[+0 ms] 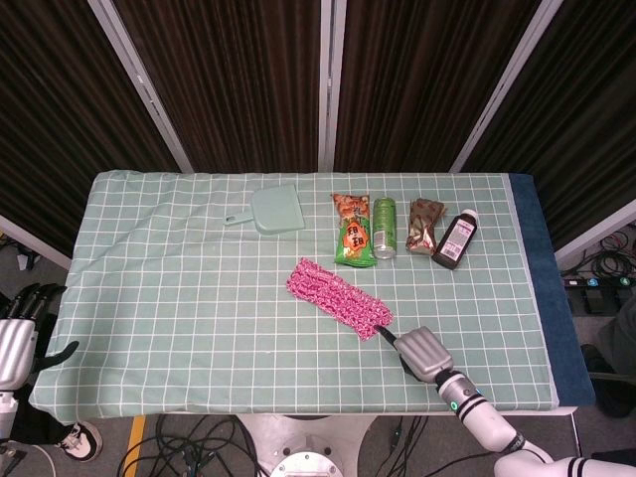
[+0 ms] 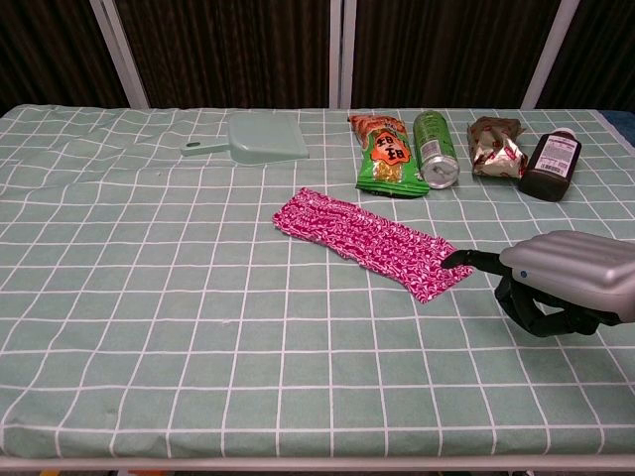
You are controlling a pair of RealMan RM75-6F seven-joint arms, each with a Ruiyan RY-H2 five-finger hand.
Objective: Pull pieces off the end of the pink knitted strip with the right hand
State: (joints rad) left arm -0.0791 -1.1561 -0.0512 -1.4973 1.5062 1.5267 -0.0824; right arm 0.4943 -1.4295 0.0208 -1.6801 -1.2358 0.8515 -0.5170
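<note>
Right hand (image 2: pixel 561 283) low over the counter (image 1: pixel 179 298) at its near right, palm down, fingers curled under, one dark fingertip (image 2: pixel 458 260) reaching to the near end of the pink strip (image 2: pixel 372 242); holding nothing that shows, contact with the strip cannot be told. Strip flat mid-counter, running diagonally from that end up and left; left hand (image 1: pixel 18 336) off the counter's near-left edge, fingers apart, empty. Far row, left to right: green dustpan (image 1: pixel 270 211), snack bag (image 1: pixel 353 231), green can (image 1: pixel 385 228) on its side, brown packet (image 1: pixel 424 224), dark bottle (image 1: pixel 455 239) lying down.
</note>
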